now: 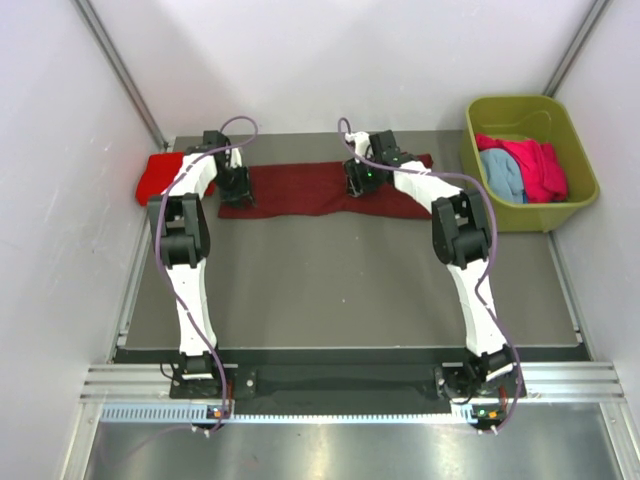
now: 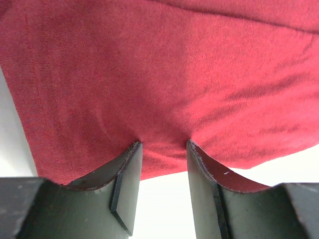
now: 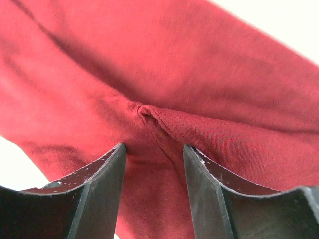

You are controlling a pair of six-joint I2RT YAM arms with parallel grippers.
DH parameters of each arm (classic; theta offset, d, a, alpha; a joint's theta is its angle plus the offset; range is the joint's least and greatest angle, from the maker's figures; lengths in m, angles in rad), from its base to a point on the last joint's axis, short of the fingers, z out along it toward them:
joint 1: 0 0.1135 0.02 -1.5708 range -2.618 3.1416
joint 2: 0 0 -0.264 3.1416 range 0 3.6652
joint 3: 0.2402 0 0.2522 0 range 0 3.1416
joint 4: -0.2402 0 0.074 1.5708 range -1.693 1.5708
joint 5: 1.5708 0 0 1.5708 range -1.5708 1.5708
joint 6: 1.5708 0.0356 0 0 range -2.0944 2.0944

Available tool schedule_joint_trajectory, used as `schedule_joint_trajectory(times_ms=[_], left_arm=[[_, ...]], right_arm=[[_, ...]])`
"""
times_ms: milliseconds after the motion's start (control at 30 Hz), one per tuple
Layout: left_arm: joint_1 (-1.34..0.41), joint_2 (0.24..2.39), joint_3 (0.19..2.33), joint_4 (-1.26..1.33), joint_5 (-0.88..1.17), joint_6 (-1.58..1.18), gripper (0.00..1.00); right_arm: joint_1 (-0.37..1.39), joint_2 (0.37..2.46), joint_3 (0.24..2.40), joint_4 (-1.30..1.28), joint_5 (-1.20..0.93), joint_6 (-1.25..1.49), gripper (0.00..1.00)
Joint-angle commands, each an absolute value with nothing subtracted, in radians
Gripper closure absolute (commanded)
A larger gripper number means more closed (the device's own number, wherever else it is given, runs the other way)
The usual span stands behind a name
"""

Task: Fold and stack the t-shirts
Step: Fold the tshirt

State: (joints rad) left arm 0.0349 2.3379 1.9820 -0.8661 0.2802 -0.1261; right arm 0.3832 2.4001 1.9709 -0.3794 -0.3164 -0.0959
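One dark maroon cloth t-shirt (image 1: 320,190), folded into a long band, long axis left to right across far grey surface (image 1: 340,290). Left gripper (image 1: 238,190) fingers (image 2: 124,184) and right gripper (image 1: 360,184) fingers (image 3: 104,189) pinching its cloth. Bright red folded shirt (image 1: 160,176) at left wall; olive-green plastic tub (image 1: 530,160) far right. Near surface open. No readable writing.

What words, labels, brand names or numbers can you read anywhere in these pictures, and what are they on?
None can be read.
The maroon t-shirt, the red t-shirt and the clothes in the green tub show no print or tag.
The arms and the rail at the table's near edge carry no legible marking; small lights near the bases are too small to tell.
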Motion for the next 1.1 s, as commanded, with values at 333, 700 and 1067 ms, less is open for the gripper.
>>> schedule_joint_trajectory(times_ms=[333,700,1067], left_arm=[[0.029,2.296,1.916,-0.881,0.216,-0.103,0.53],[0.029,2.269,1.914,-0.887,0.192,-0.090,0.53],[0.029,2.275,1.928,-0.882,0.195,-0.094,0.53]], right_arm=[[0.422,2.447,2.223,-0.232,-0.215,-0.213,0.48],[0.407,2.323,2.090,-0.274,-0.218,-0.222,0.48],[0.359,2.351,2.048,-0.334,-0.264,-0.175,0.48]])
